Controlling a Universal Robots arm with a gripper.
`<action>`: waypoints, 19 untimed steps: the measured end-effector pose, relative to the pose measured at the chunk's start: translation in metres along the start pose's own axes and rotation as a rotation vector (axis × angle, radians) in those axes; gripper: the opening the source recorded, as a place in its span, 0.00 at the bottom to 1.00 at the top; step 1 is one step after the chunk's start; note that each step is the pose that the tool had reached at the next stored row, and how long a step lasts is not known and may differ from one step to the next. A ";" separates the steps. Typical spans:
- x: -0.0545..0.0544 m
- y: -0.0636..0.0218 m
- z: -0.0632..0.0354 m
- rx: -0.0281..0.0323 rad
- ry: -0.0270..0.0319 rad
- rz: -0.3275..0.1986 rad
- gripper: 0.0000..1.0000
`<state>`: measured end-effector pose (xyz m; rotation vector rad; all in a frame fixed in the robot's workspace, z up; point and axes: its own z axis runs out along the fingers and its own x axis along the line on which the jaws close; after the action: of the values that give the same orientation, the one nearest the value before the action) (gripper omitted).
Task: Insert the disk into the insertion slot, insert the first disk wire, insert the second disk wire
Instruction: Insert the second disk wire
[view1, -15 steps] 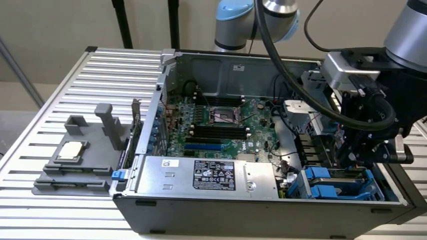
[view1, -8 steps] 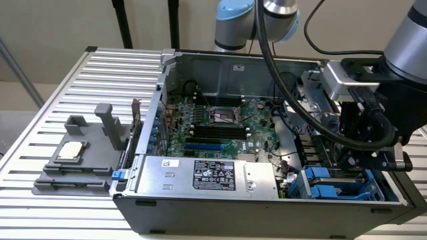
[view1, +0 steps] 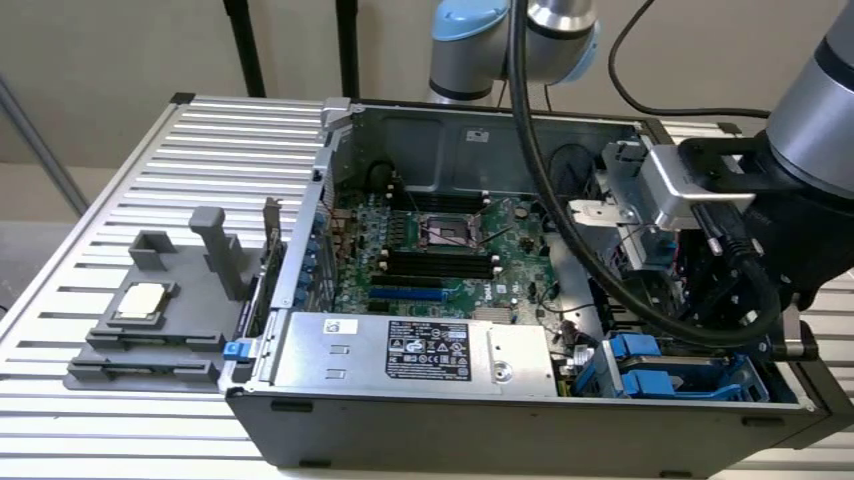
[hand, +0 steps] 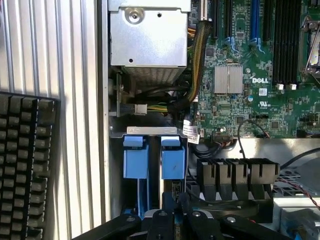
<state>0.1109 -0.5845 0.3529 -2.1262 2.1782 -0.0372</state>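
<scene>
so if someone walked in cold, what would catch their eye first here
Probably the open grey computer case on the slatted metal table, its green motherboard bare in the middle. Next, the bright blue plastic carrier brackets standing in the grey metal drive bay, directly beneath the black end effector. A silver power supply box with a black label sits along the case's near edge.

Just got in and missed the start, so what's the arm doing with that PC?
The robot arm is reaching into an open computer case, with its gripper hovering low over the drive bay, the insertion slot, at the case's front corner on the exterior view's right. Two blue plastic carrier tabs stand side by side in that bay, directly ahead of the gripper. The silver power supply sits beside the bay, the motherboard behind it.
</scene>
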 end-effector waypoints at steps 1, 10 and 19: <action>0.001 0.0007 0.0005 0.0031 -0.0063 -0.001 0.16; 0.005 0.0028 0.0057 0.0375 -0.0553 -0.010 0.16; 0.007 0.0039 0.0111 0.0457 -0.0697 -0.014 0.16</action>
<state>0.1079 -0.5905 0.3412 -2.0858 2.1039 -0.0135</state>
